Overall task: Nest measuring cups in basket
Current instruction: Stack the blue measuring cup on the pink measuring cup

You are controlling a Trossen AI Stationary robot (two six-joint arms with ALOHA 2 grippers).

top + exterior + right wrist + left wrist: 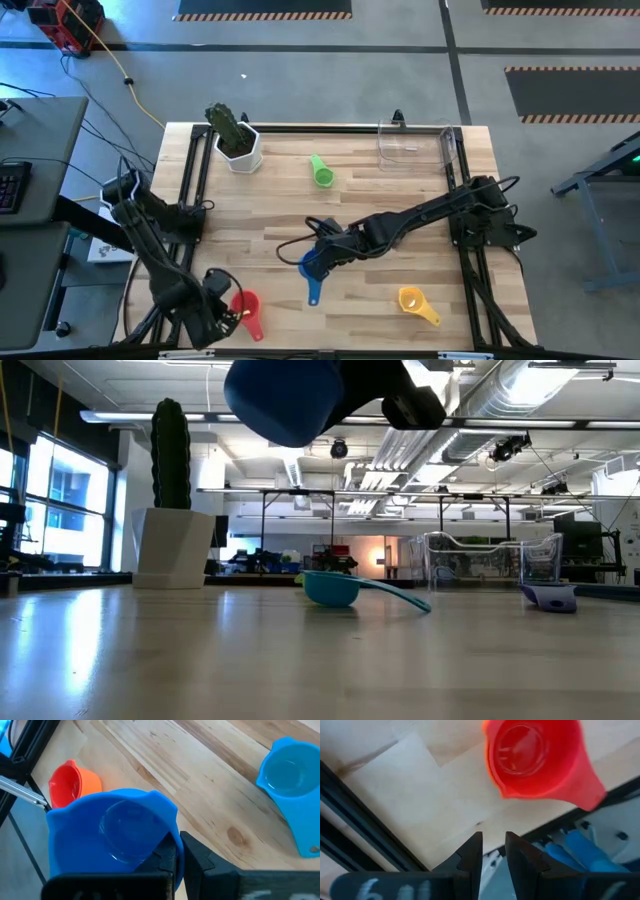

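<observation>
My right gripper (320, 256) is shut on a dark blue cup (112, 837), held high above the table's middle; the cup also shows in the low view (285, 400). A light blue cup (290, 775) lies on the table just beyond it (313, 288). My left gripper (494, 845) hovers at the near left with a narrow gap between its fingers, empty, beside a red cup (535, 755). A green cup (320, 170), a yellow cup (415, 300) and a purple cup (550, 597) lie apart. The clear basket (415, 140) stands at the far right. My right gripper pinches the dark blue cup's side wall at the rim (172, 847), one finger (162, 857) inside the bowl and one (200, 852) outside. The fingers slant down from the table's right. The cup is lifted clear of the table, its mouth facing the wrist camera.
A white pot with a green cactus (238, 140) stands at the far left. Black frame rails (190, 180) run along the table's left and right edges. Bare wood lies between the green cup and the basket.
</observation>
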